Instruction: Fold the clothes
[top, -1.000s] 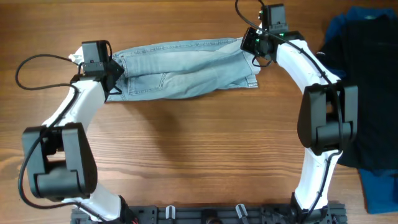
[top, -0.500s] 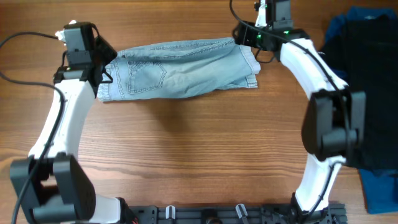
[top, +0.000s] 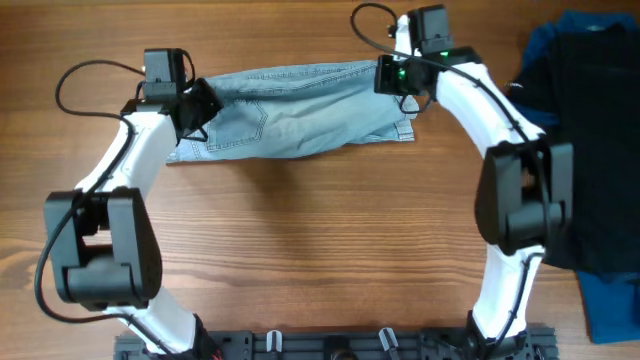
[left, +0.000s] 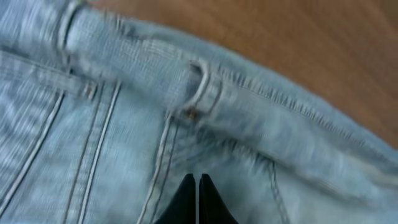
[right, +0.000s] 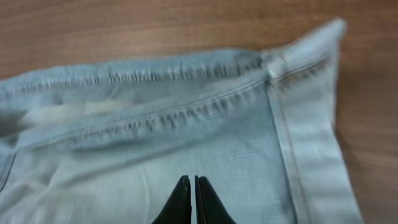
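The clothes, a pair of light blue denim shorts (top: 300, 110), lie folded lengthwise at the back middle of the wooden table (top: 320, 230). My left gripper (top: 198, 102) is over their left end. In the left wrist view it (left: 198, 178) is shut, tips over the denim just below the waistband and a belt loop (left: 202, 93). My right gripper (top: 392, 78) is over the right end. In the right wrist view it (right: 189, 179) is shut above the cloth near the hemmed leg edge (right: 305, 143). No fabric shows between either pair of fingers.
A black garment (top: 590, 150) lies along the right side of the table, with a royal-blue garment (top: 610, 305) showing under it at the front right. The arms' base rail (top: 340, 345) runs along the front edge.
The left gripper has swung from beyond the shorts' left edge rightward onto the waistband end. The right gripper shifted slightly left. The shorts lie about as wide and flat as a second ago.
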